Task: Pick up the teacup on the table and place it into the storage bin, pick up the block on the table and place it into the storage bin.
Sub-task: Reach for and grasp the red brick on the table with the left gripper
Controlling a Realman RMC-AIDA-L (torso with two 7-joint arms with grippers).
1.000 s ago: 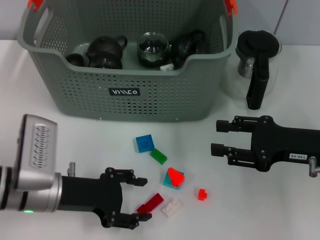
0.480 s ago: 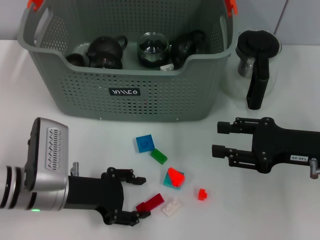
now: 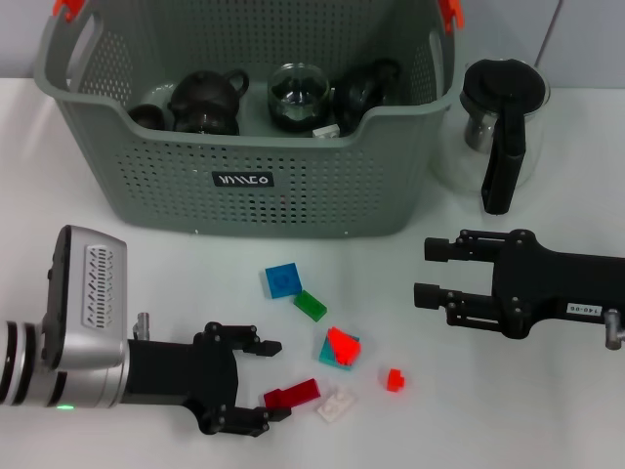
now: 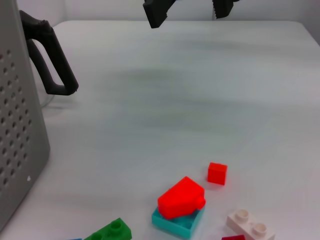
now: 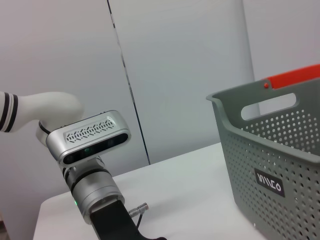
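Several blocks lie on the white table in front of the storage bin (image 3: 244, 181): a blue one (image 3: 283, 279), a green one (image 3: 311, 305), a red one on a teal one (image 3: 340, 347), a small red cube (image 3: 395, 380), a white one (image 3: 337, 404) and a flat red block (image 3: 293, 395). My left gripper (image 3: 271, 383) is open low over the table. The flat red block lies just at its fingertips, touching the lower one. My right gripper (image 3: 425, 270) hovers open and empty at the right. No teacup shows on the table. Dark teapots (image 3: 205, 103) and a glass vessel (image 3: 298, 96) lie inside the bin.
A clear glass pitcher with a black handle (image 3: 503, 117) stands right of the bin, behind my right gripper. In the left wrist view the bin wall (image 4: 15, 125) is close at one side, and the red-on-teal pair (image 4: 181, 202) and the small red cube (image 4: 217, 173) lie ahead.
My left gripper has edged slightly left and toward the bin at the flat red block, which has turned a little flatter between the fingertips. The right arm has not moved.
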